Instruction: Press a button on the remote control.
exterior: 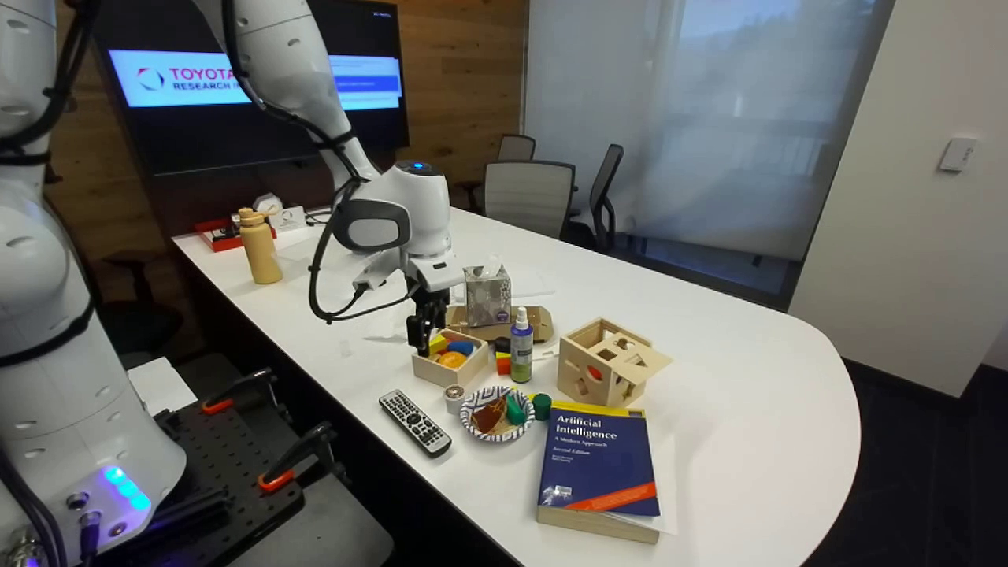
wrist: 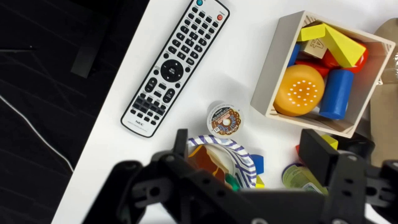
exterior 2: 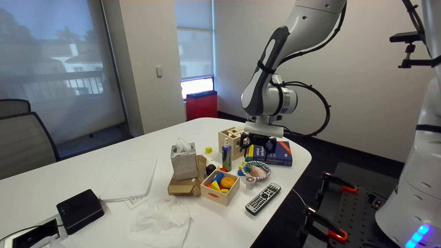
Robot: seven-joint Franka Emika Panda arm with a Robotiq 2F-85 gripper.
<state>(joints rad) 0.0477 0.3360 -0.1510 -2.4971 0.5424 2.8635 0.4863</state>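
**Nothing pressing yet: gripper (exterior 2: pixel 256 155) hanging with spread fingers (wrist: pixel 181 143), remote (exterior: pixel 415 423) lying near the edge**

The remote is lying face up on the table (exterior: pixel 756 441), just inside the long edge on the robot's side. It is running roughly along that edge, its NEC-marked end pointing toward the table's rounded end. The book (exterior: pixel 598 472) is lying farther that way, near the corner where those edges are meeting. Between remote and book the bowl (wrist: pixel 245 165) is sitting a bit farther in, with the pod (wrist: pixel 226 121) standing just beside it.

The gripper's fingers are standing wide apart, with nothing clamped; in the wrist view the bowl and part of the bottle (wrist: pixel 293 177) are showing between them, while the remote is lying clear of that gap, nearer the long edge.

The step in hand seems to be the approach: none of the buttons (wrist: pixel 185 49) is being touched. The next move is likely calling for a shift toward the long edge, clearing the pod. The buttons are looking small and tightly packed, so the fingers will probably be needing to come together into one narrow tip before sinking straight down. The round pad (wrist: pixel 172 71) at the remote's middle is looking like the most forgiving target.
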